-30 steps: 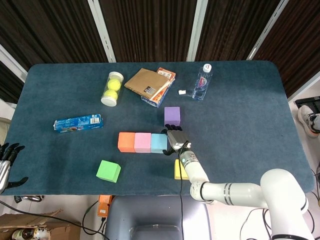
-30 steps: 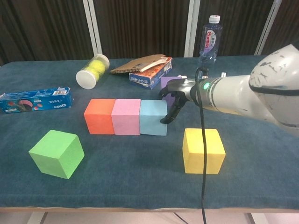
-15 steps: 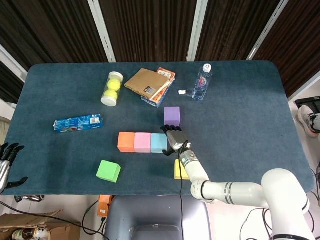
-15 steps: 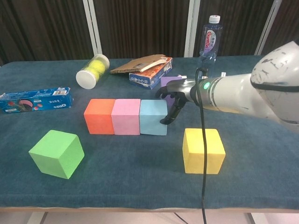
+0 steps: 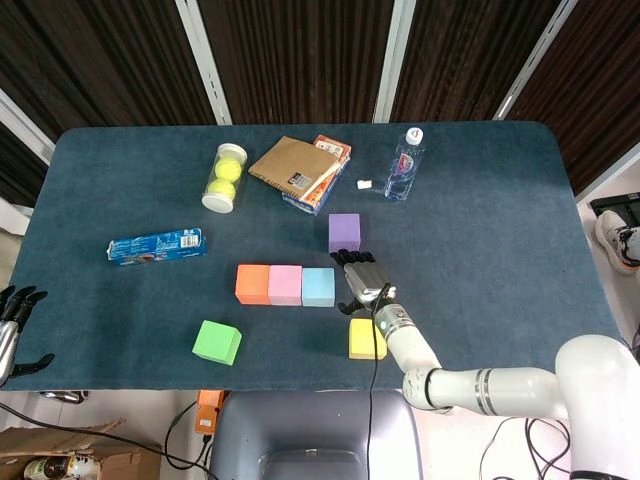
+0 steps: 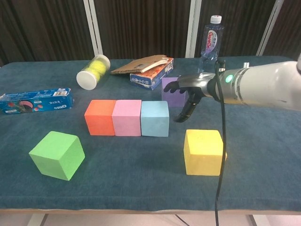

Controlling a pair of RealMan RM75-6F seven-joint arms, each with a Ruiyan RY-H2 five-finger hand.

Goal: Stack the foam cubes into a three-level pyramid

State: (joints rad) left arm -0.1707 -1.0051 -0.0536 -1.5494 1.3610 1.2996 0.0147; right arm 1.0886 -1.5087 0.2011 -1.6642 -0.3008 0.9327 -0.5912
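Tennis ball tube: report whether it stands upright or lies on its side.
On its side. The tennis ball tube rests lengthwise on the table, its round end facing the chest camera.

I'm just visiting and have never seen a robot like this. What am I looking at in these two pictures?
It is a two-armed robot at a table. One picture looks down from its head, the other forward from its chest. Its right robot hand hovers open beside a row of orange, pink and blue foam cubes, holding nothing. Its left robot hand waits over the table's left edge. Green, yellow and purple cubes lie loose. A water bottle, ball tube and snack packs are clutter.
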